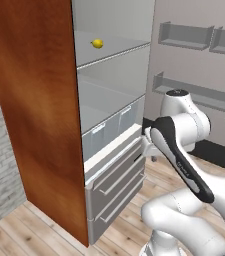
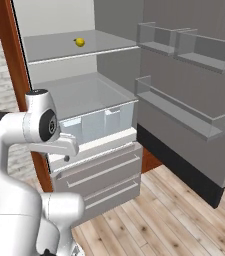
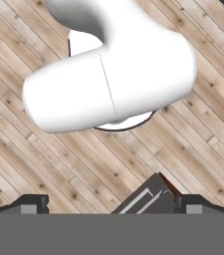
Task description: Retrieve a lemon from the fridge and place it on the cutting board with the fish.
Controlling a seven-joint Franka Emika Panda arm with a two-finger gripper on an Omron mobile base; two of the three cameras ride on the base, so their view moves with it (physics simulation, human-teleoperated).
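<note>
One lemon point(image 1: 97, 43) on fridge point(image 2: 84, 95) shelf, gripper point(image 3: 111, 204) spread floorward

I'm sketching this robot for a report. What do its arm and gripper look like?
The arm is glossy white with rounded, bulbous links, a black strip bearing small pale lettering along one link, and grey circular joint caps. The gripper ends in two small dark fingertips.

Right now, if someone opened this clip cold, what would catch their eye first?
Probably the fridge standing wide open, its door swung out to the right with bare shelf bins. Next, the single bright lemon sitting alone on the upper grey shelf, the only spot of colour inside. Then the white arm folded low in front of the lower drawers, its open gripper pointing down at the wooden floor.
</note>
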